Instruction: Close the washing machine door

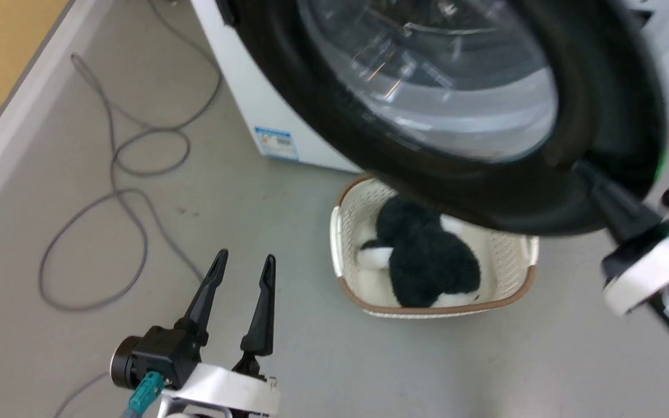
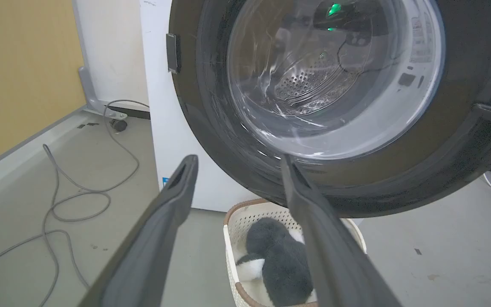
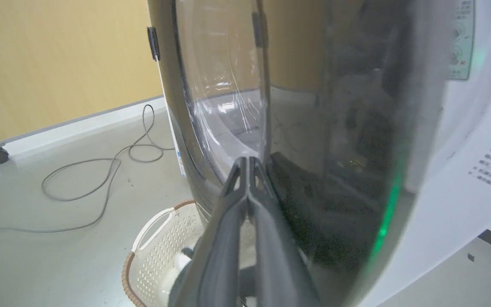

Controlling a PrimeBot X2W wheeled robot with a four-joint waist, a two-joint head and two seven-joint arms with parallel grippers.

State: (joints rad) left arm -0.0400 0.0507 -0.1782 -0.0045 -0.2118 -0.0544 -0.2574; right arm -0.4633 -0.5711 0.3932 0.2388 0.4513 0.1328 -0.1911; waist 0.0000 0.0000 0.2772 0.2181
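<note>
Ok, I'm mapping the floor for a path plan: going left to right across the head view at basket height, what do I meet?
Grey cable loop → left gripper, fingers apart → cream laundry basket holding a black-and-white plush → right gripper, at the washing machine door's black rim.

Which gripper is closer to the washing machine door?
Right. The right gripper, shut, meets the washing machine door at its black rim; the left gripper hangs open above the floor, apart from it.
</note>
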